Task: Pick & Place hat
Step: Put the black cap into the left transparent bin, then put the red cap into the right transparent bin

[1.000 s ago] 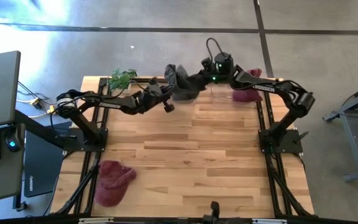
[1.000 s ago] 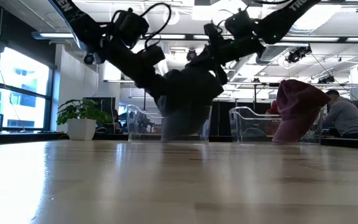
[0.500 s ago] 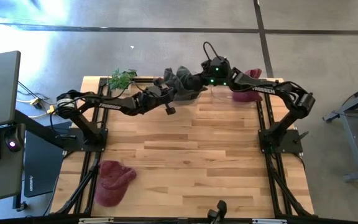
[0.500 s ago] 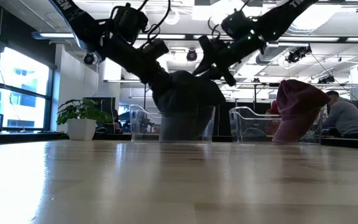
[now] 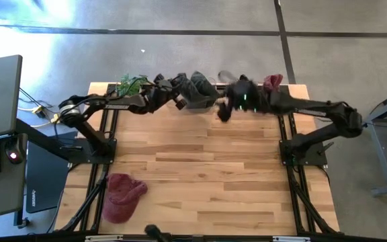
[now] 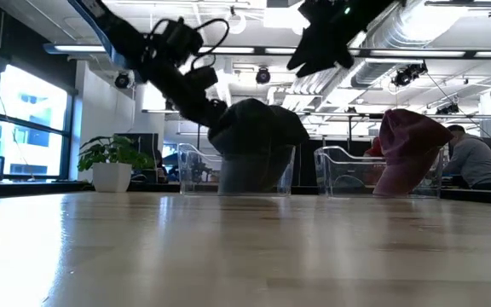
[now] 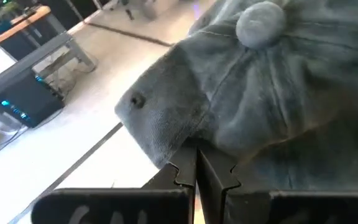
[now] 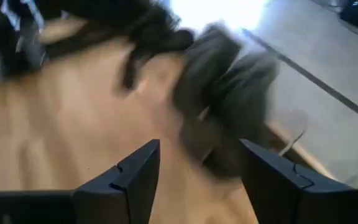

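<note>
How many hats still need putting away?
One maroon hat already hangs on the right clear bin. The left tool, shut on the grey cloth cap, holds it over the left clear bin; the right tool is open, off it. Another maroon hat waits on the wooden table.

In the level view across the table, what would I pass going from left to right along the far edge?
Potted plant → left gripper, shut on the grey hat → clear bin under that hat → second clear bin → maroon hat → seated person.
</note>
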`<state>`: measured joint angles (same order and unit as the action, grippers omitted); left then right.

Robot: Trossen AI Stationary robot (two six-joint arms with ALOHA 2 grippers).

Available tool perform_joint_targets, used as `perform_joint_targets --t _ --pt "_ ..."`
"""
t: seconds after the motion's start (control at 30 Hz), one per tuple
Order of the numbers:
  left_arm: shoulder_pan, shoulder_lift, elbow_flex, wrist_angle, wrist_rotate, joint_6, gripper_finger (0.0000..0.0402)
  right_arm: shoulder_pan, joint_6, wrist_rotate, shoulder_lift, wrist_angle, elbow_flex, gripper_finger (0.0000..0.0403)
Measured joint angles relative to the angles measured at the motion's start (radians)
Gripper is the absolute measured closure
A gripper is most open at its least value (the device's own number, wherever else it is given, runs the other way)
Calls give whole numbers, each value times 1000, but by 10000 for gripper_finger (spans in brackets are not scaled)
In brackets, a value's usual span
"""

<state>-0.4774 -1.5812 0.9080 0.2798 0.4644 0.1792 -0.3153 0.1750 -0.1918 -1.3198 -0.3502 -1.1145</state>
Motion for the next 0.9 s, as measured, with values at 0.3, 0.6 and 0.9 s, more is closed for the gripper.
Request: perform_joint_targets --t 0.3,0.6,0.9 --pt "-64 -156 7 421 -357 123 401 435 99 -268 7 -124 0 226" --pt "9 -162 87 365 -268 254 401 632 167 -487 -35 -154 0 250" --pt "217 37 192 -194 117 277 401 732 255 -555 -106 -235 0 250"
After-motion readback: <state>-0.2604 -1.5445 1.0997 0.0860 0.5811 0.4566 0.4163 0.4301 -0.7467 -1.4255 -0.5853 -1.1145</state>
